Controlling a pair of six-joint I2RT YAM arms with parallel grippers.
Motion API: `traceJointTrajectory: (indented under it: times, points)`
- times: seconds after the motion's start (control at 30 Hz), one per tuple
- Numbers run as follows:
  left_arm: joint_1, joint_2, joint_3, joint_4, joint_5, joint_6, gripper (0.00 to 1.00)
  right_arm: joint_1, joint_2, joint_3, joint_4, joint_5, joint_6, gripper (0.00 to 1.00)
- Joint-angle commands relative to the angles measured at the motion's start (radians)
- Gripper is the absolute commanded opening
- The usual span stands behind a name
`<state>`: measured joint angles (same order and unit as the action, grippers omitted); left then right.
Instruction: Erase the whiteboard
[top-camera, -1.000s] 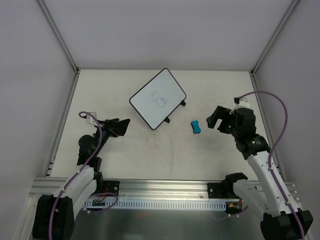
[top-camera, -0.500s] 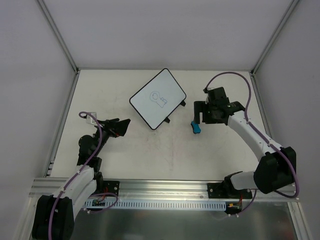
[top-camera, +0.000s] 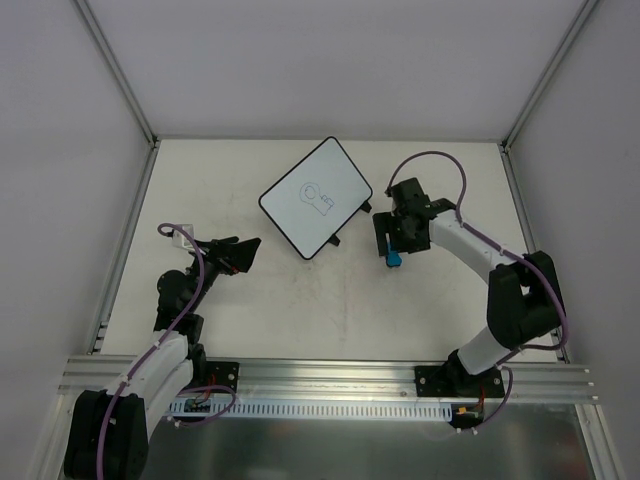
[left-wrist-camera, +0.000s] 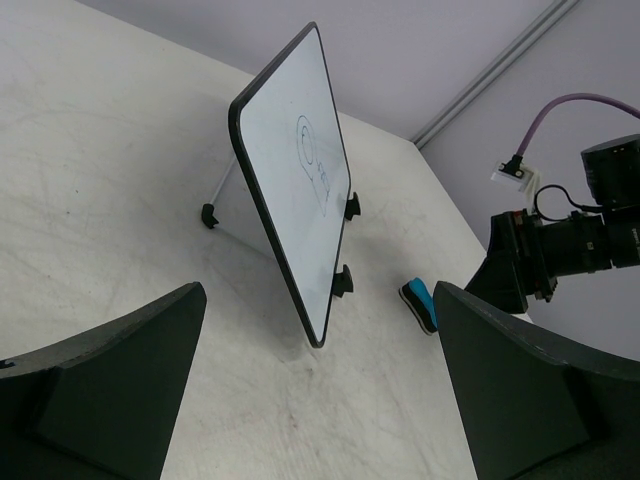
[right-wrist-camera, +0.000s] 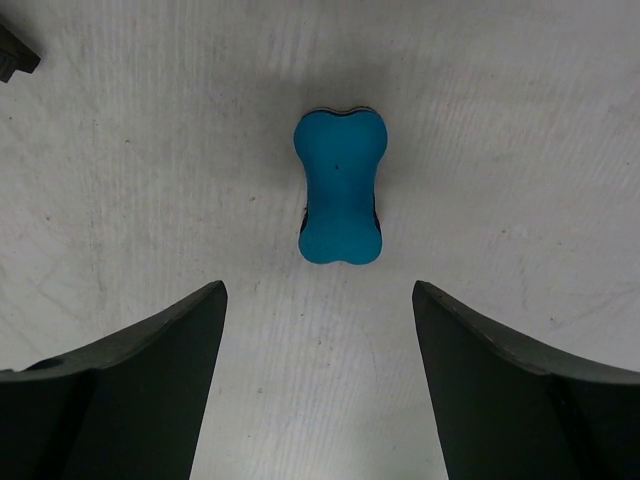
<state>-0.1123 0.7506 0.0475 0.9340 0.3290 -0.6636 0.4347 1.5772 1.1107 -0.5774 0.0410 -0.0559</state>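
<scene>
Left gripper (top-camera: 233, 256) is idling wide open near-left of the whiteboard (top-camera: 315, 196), right gripper (right-wrist-camera: 318, 290) is hovering, jaws parted and empty, over the blue eraser (right-wrist-camera: 339, 187) just right of it, likely lining up a grasp, and the doodled whiteboard is sitting propped aslant, far-centre on the table (top-camera: 300, 310).

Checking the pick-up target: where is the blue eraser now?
Top view: the blue eraser lies on the table just right of the whiteboard, beneath the right tool.
</scene>
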Motion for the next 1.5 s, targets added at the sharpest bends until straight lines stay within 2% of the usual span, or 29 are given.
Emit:
traceJointTrajectory:
  times: [0.0, 0.2, 0.27, 0.67, 0.73, 0.8, 0.9, 1.0, 1.1, 1.23, 1.47]
  points:
    - [-0.009, 0.001, -0.041, 0.052, -0.01, 0.024, 0.99, 0.004, 0.029, 0.044, 0.056, 0.008, -0.024, 0.78]
    - [-0.01, -0.004, -0.041, 0.055, -0.008, 0.024, 0.99, 0.006, 0.116, 0.09, 0.06, 0.026, -0.035, 0.72]
    - [-0.01, -0.004, -0.041, 0.057, -0.008, 0.024, 0.99, 0.006, 0.138, 0.097, 0.063, 0.028, -0.035, 0.63]
    - [-0.012, 0.007, -0.041, 0.065, -0.005, 0.025, 0.99, 0.004, 0.225, 0.109, 0.079, 0.062, -0.028, 0.62]
    - [-0.012, 0.009, -0.041, 0.066, -0.005, 0.025, 0.99, 0.006, 0.231, 0.109, 0.079, 0.062, -0.028, 0.56]
    - [-0.012, 0.009, -0.041, 0.068, -0.005, 0.025, 0.99, 0.006, 0.236, 0.109, 0.082, 0.062, -0.027, 0.56]
    - [-0.012, 0.01, -0.041, 0.069, -0.004, 0.025, 0.99, 0.004, 0.237, 0.104, 0.091, 0.056, -0.025, 0.51]
    - [-0.013, 0.01, -0.041, 0.069, -0.004, 0.027, 0.99, 0.001, 0.239, 0.103, 0.093, 0.051, -0.024, 0.41]
    - [-0.012, 0.01, -0.041, 0.071, -0.002, 0.027, 0.99, -0.002, 0.239, 0.104, 0.096, 0.039, -0.024, 0.38]
    - [-0.013, 0.009, -0.041, 0.071, -0.004, 0.027, 0.99, -0.008, 0.231, 0.1, 0.1, 0.033, -0.021, 0.27]
    - [-0.013, 0.032, -0.002, 0.025, -0.048, 0.024, 0.99, -0.008, 0.202, 0.097, 0.102, 0.025, -0.019, 0.24]
